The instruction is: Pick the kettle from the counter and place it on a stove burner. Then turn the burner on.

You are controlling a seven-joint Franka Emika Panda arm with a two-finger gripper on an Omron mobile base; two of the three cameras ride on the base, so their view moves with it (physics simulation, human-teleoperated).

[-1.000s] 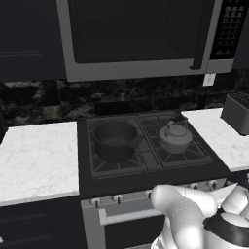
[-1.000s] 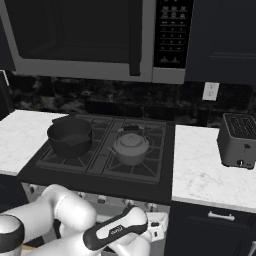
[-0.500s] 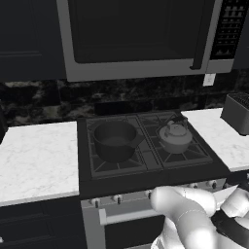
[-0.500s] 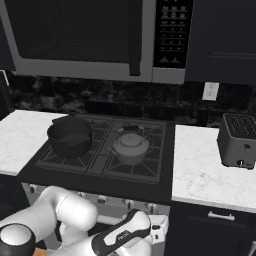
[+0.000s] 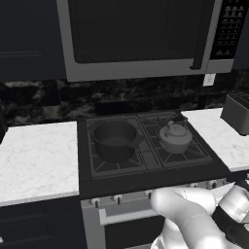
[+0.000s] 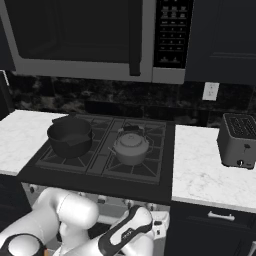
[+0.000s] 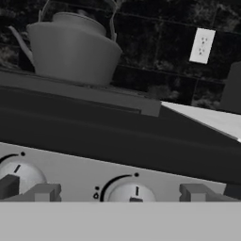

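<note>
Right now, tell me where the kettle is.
The kettle sits on the right-hand stove burner of the black cooktop, beside the saucepan on its left, with the white counter and toaster to its right.

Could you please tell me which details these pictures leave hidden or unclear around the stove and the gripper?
- Knobs: hand view, lower halves hidden behind the gripper's grey body; the markings are too small to read.
- Gripper: hand view, only its fingertips and part of its body rise at the bottom.
- Burner under the kettle: covered by the kettle, flame state hidden.
- Toaster: left base view, cut by the right edge.
</note>
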